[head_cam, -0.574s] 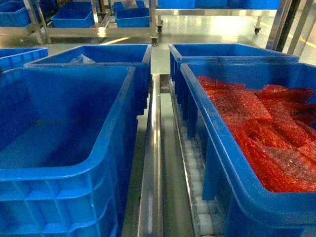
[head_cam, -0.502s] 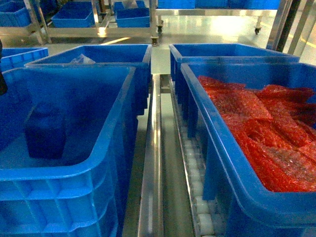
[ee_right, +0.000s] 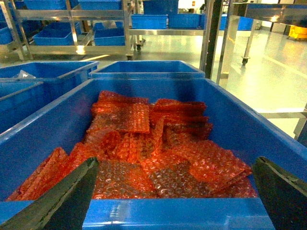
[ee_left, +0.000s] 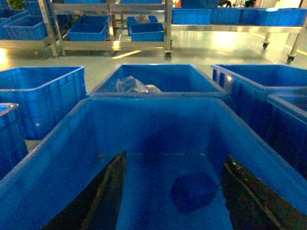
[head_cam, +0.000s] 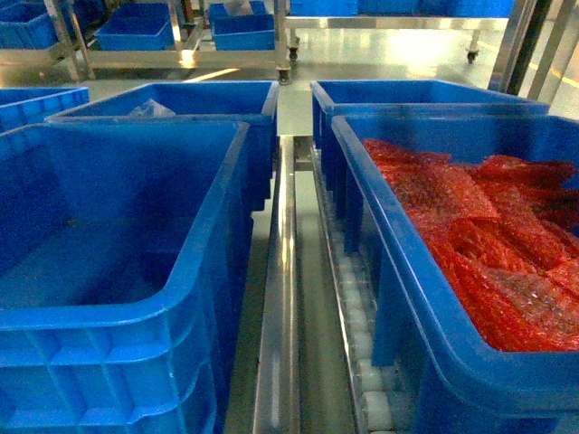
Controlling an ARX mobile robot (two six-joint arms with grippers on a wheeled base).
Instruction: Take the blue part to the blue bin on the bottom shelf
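1. Half a second ago a dark blue block showed low in the near left bin from the head camera; now that view shows only bare blue floor there.
2. The left wrist camera does show the blue part (ee_left: 193, 191), lying on the floor of the blue bin (ee_left: 144, 103), free between the spread fingers of the left gripper (ee_left: 172, 191), which touch nothing.
3. I judge the drop made, with the arm pulling clear.
4. The right gripper (ee_right: 175, 191) hangs open over the neighbouring bin (ee_right: 230, 120) of orange bubble-wrap bags (ee_right: 158, 153).
5. A steel divider rail (head_cam: 279, 298) and white rollers (head_cam: 362, 362) run between the bins; nothing blocks the way.
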